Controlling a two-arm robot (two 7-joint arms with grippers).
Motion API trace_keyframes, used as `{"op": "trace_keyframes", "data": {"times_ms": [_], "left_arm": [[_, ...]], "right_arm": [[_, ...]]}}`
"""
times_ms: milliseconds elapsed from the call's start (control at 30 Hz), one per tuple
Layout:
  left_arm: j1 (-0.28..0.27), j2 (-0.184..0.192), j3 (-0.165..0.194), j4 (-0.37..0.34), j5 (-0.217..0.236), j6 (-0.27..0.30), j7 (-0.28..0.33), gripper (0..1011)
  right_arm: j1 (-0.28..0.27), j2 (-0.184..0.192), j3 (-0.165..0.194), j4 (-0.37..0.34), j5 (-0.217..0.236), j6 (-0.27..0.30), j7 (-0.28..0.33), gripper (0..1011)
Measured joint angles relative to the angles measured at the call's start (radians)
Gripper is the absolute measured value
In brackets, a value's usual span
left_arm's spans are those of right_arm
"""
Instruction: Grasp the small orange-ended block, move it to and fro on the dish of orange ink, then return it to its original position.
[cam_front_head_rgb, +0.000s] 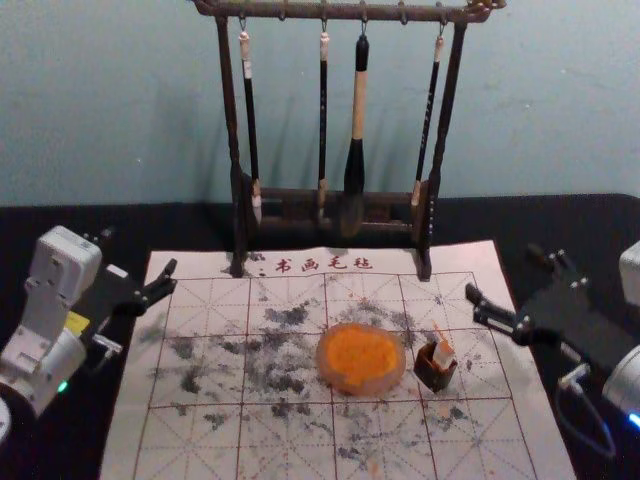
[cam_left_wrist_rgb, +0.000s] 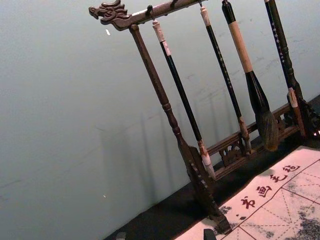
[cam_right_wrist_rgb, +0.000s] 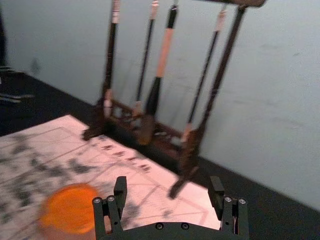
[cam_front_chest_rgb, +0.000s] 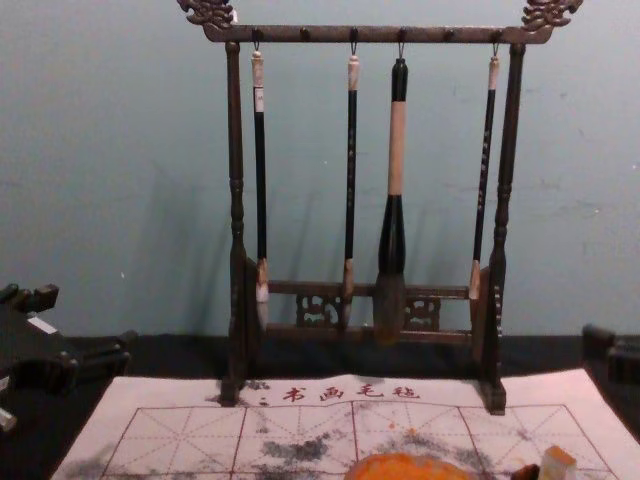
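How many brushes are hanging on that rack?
4, left to right along the rack: one slim brush, a second slim brush, the thick brush, a third slim brush.

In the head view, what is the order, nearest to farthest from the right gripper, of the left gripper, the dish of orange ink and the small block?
From the right gripper, at the view's right:
1. Small block, in its dark holder, right of the dish.
2. Dish of orange ink, mid-mat.
3. Left gripper, at the far left.
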Motion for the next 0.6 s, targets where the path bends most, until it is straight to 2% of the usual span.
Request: {"op": "trace_keyframes", "data": {"times_ms": [133,333,600], "left_arm": [[0.0,0.0,0.0,0.0,0.0,0.0,0.0,1001],[0.0,0.0,0.0,0.0,0.0,0.0,0.0,1001],[0.0,0.0,0.0,0.0,0.0,0.0,0.0,1001]], "right_arm": [[-0.034,0.001,-0.004,-0.034,0.02,0.026,0.033,1002],[-0.069,-0.004,-0.014,-0.058,0.025,0.067,0.056,1002],[-0.077,-0.024,-0.022,-0.043,0.027,0.123,0.082,1002]]}}
